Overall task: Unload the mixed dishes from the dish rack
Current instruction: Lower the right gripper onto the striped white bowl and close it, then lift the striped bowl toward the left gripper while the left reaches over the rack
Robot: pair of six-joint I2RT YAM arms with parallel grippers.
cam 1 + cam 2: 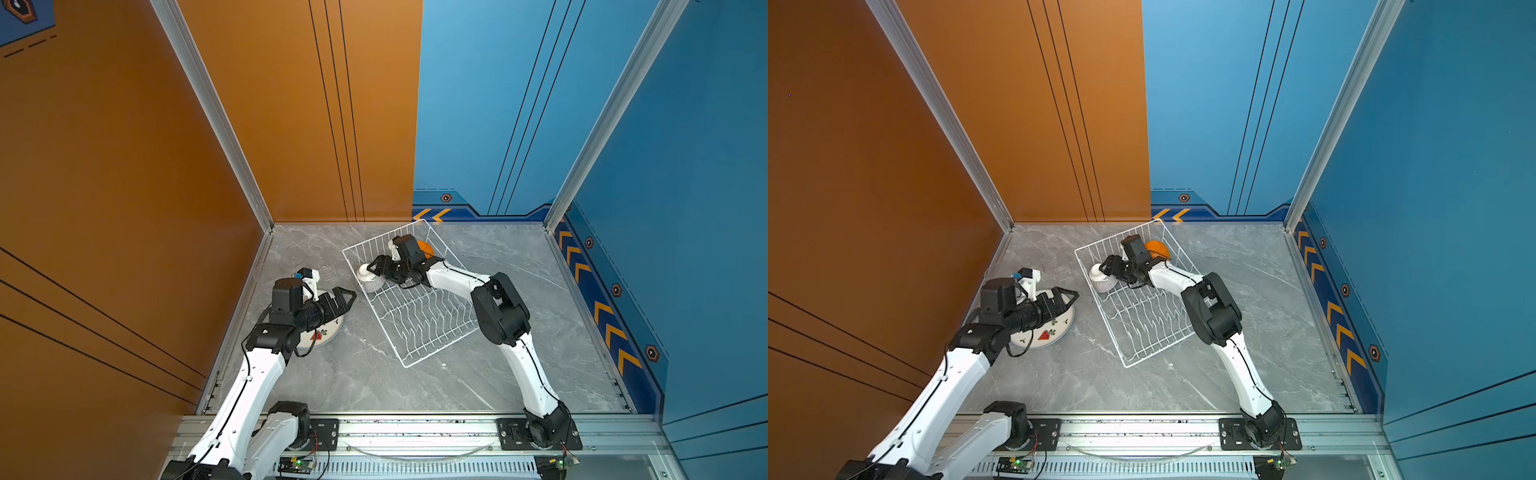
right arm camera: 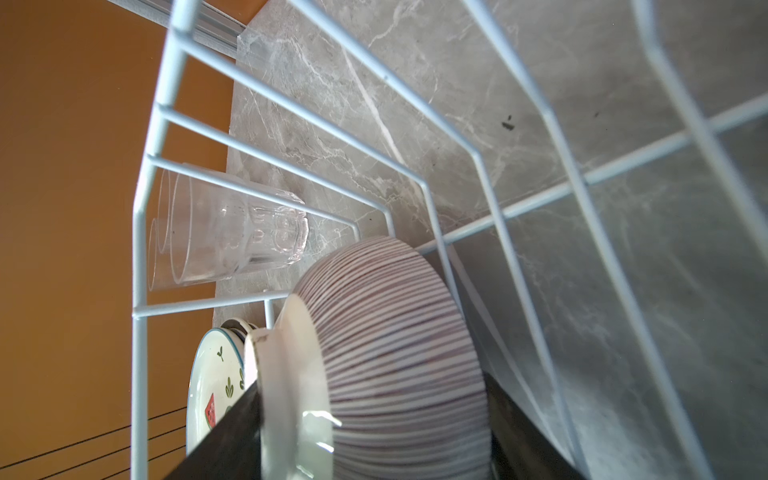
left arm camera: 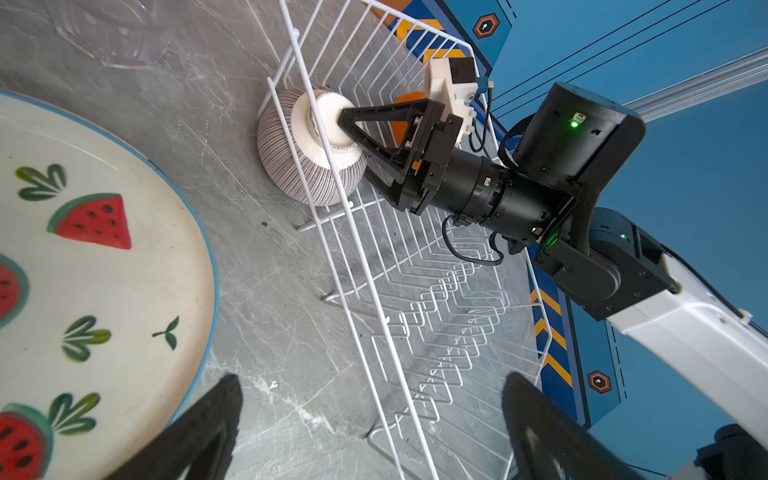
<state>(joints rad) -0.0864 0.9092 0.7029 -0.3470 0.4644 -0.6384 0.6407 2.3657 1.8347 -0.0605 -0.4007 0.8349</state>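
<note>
The white wire dish rack [image 1: 374, 309] [image 1: 1101, 309] [image 3: 436, 332] [image 2: 515, 208] sits skewed at mid-table. In its far left corner a small grey-striped white bowl [image 1: 368, 279] [image 1: 1102, 281] [image 3: 291, 166] [image 2: 395, 353] lies upside down. My right gripper [image 1: 376, 268] [image 1: 1106, 268] [image 3: 353, 145] [image 2: 374, 436] straddles it, one finger against the foot and the other against the rim side. An orange bowl [image 1: 426, 247] [image 1: 1158, 248] [image 3: 409, 99] sits behind that wrist in the rack. My left gripper [image 1: 345, 296] [image 1: 1069, 296] [image 3: 374, 382] hangs open and empty beside the watermelon plate [image 1: 324, 334] [image 1: 1046, 334] [image 3: 104, 270] [image 2: 216, 374] on the table.
Two clear glasses [image 2: 232, 224] [image 3: 112, 33] [image 1: 1062, 271] stand on the table just outside the rack's left wall, near the orange side wall. The rack's plate prongs hold nothing. Grey marble table [image 1: 415, 386] lies open in front of the rack.
</note>
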